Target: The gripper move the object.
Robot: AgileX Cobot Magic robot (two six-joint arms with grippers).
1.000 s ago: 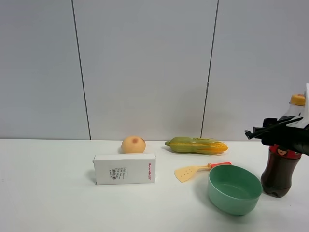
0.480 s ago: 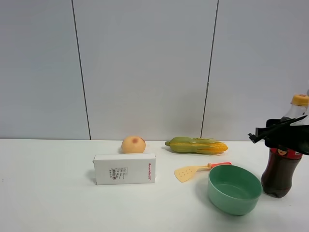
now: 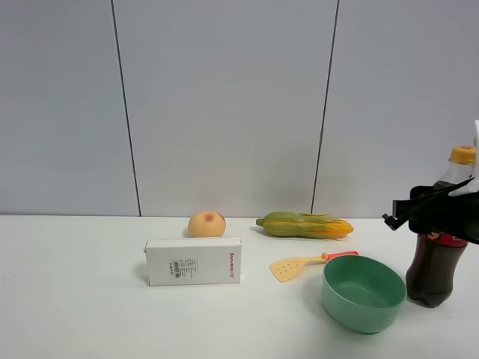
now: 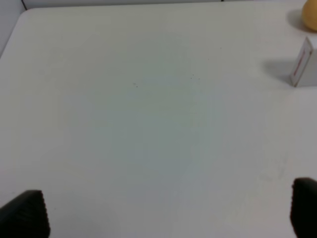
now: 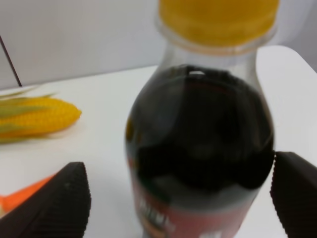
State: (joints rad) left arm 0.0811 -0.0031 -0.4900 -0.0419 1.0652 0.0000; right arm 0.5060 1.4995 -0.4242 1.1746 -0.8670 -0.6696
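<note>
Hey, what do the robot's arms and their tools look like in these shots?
The left tool shows only two black, ribbed fingertips. The right tool has wide, rounded black pads with fine ridges. Its arm is thick and black, with a white bracket and thin black cables sticking out.

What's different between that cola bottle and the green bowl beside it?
The cola bottle is tall and narrow; the green bowl is low and wide. The bottle is clear, holds dark drink and is shut by a yellow cap; the bowl is opaque, open and empty. Both stand upright on the white table, side by side.
</note>
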